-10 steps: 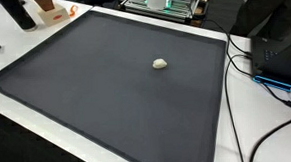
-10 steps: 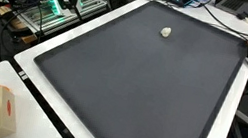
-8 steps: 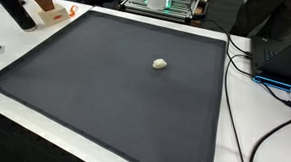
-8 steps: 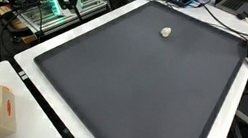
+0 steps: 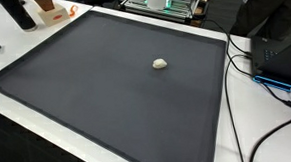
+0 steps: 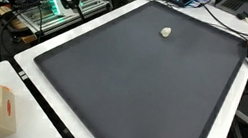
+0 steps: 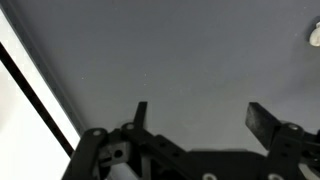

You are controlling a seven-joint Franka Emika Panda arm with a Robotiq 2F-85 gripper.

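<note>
The claw [image 7: 198,106] stands spread wide over the dark mat [image 5: 86,84], with nothing between its fingers. A small white lump [image 7: 315,35] lies on the mat well apart from it, at the upper right edge of the wrist view, beyond the finger on that side. In both exterior views the lump [image 5: 161,62] sits alone on the mat toward its far part [image 6: 166,31].

Fig. Small white rounded lump [image 5: 161,62] lying on the large dark grey rectangular mat [image 5: 86,94], towards its far right part. The mat lies on a white table [image 6: 222,126], with black cables [image 5: 252,55] to its right. Wrist view: black two-finger gripper [image 7: 200,112] above bare mat, the lump far to its right.
</note>
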